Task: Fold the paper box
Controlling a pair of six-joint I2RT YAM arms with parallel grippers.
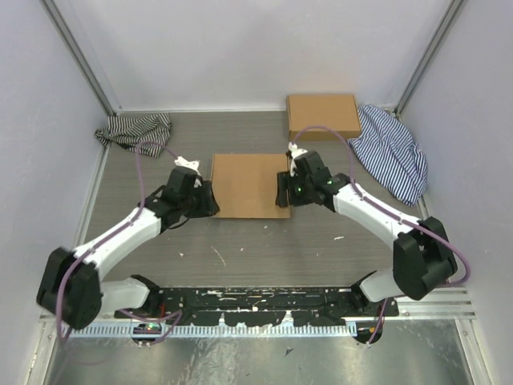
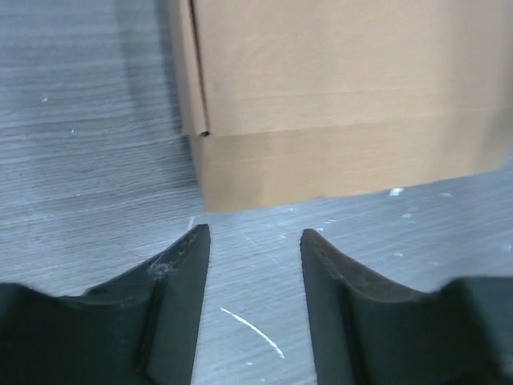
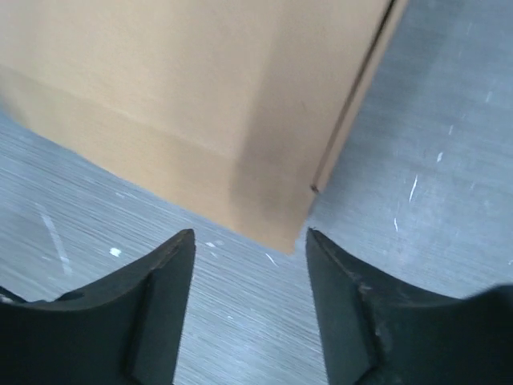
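The paper box lies mid-table as a flat, closed brown rectangle. My left gripper stands at its near left corner, my right gripper at its near right edge. In the left wrist view the left gripper is open with bare table between its fingers, and the box's corner sits just beyond the tips. The right wrist view has the right gripper open and empty too, a box corner close ahead of the tips without touching them.
A second, ready-made brown cardboard box sits at the back right. A blue striped cloth lies at the right wall and a dark striped cloth at the back left. Grey side walls bound the table.
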